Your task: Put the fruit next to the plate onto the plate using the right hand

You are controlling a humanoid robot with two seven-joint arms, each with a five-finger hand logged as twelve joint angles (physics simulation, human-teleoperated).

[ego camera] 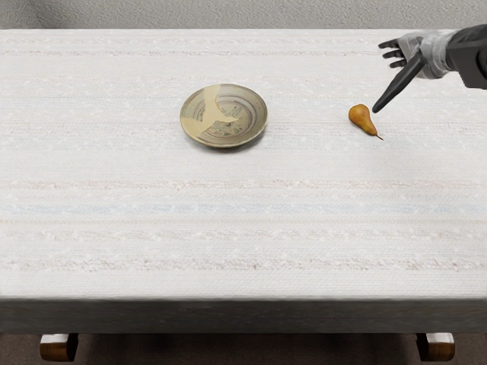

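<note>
Hovering by one pear [361, 117], the right hand [403, 61], fingers [396, 85] spread; one plate [259, 106] apart.

The right hand [402, 62], fingers spread, hovers just above a pear [361, 118] lying well right of the plate [256, 124].

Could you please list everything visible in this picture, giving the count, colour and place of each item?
plate: one, olive-beige with a pale pattern, left of the table's centre.
pear: one, orange-brown, lying on the table to the right of the plate, apart from it.
table: one, whitish striped top, fills the view.
table feet: two, brown, bottom corners.
right hand: one, dark grey, upper right, fingers spread, just above the pear, holding nothing.
</note>
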